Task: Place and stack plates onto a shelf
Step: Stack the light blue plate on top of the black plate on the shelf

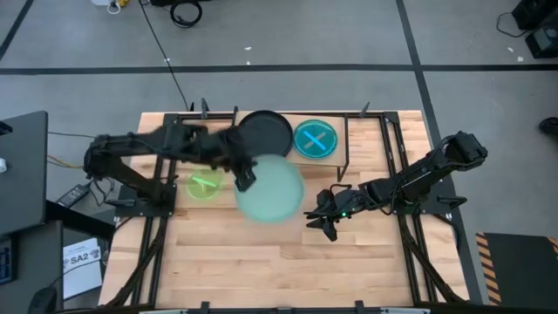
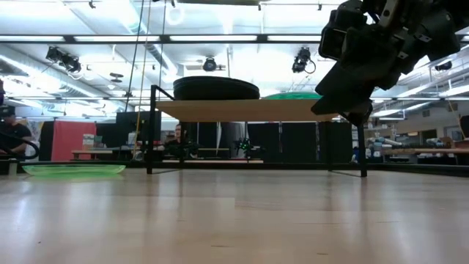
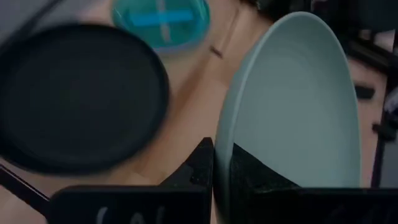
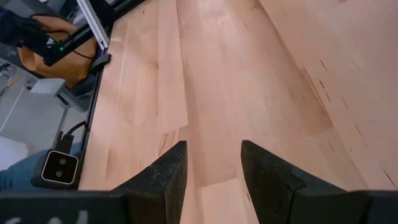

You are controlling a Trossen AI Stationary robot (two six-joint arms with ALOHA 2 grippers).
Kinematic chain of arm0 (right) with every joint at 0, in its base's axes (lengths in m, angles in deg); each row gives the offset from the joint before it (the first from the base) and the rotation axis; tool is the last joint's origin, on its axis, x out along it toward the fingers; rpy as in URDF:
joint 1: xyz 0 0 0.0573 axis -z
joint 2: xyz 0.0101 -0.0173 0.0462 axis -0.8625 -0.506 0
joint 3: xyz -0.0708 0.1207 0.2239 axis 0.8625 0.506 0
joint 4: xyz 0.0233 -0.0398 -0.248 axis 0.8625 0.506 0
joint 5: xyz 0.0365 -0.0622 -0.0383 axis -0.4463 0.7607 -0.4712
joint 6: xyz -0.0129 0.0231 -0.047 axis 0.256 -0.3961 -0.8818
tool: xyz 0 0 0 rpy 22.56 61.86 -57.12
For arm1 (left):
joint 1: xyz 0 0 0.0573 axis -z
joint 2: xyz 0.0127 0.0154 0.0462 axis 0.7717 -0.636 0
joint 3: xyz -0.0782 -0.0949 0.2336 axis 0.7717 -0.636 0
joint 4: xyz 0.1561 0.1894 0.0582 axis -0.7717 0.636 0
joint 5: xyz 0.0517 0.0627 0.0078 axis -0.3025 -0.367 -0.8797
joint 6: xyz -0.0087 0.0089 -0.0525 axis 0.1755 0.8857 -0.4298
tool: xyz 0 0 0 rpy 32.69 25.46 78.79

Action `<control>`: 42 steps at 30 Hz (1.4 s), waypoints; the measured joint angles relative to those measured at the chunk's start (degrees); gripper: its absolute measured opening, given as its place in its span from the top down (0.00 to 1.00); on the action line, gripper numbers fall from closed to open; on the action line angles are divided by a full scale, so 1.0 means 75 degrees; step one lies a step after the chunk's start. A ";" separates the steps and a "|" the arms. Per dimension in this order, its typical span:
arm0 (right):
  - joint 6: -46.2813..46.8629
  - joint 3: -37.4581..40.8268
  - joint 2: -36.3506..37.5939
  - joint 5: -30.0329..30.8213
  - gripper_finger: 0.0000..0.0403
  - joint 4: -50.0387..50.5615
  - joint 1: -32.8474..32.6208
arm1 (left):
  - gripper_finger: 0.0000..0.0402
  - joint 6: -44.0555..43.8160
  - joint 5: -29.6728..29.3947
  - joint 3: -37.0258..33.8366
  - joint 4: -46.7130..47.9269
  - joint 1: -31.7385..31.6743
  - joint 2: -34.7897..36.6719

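The mint plate (image 1: pixel 270 194) hangs in the air just in front of the shelf (image 1: pixel 357 139), pinched at its rim by the left gripper (image 1: pixel 245 181); the left wrist view shows the two dark fingers (image 3: pixel 200 168) closed on the edge, one on each face. Gripping at the rim leaves the plate's underside free, which looks like the sensible way to lower it flat onto a stack. On the shelf sits a black plate (image 1: pixel 263 133), and beside it, toward the shelf's right end, a smaller blue plate (image 1: pixel 315 139). A green plate (image 1: pixel 205 184) lies on the table in front of the shelf's left end, not yet put away.

The right gripper (image 1: pixel 327 220) waits low over the table, in front of the shelf's right end, its fingers (image 4: pixel 163 177) spread apart and holding nothing, well clear of the mint plate's likely path.

The table (image 1: pixel 261 262) is pale wood in long planks, bare in front of the shelf. From table height the shelf shows as a thin board on black legs, with the black plate on top. Behind it is a workshop with ceiling lights, dark screens, a red panel and people sitting at desks farther back.
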 joint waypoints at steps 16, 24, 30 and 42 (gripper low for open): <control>0.0000 0.0000 0.0000 0.0032 0.61 -0.0014 -0.0003 | 0.94 0.1650 0.0299 0.1113 0.0188 -0.3271 -0.0032; 0.0000 0.0000 0.0000 0.0032 0.61 -0.0020 -0.0003 | 0.94 0.1620 0.0923 0.0320 -0.0029 -0.4494 -0.0034; 0.0000 0.0000 0.0000 0.0032 0.61 -0.0020 -0.0003 | 0.94 0.1309 0.1611 -0.0662 -0.0495 -0.4917 -0.0038; 0.0000 0.0000 0.0000 0.0035 0.61 -0.0020 -0.0003 | 0.94 0.0538 0.2167 -0.2087 -0.1890 -0.5024 -0.0040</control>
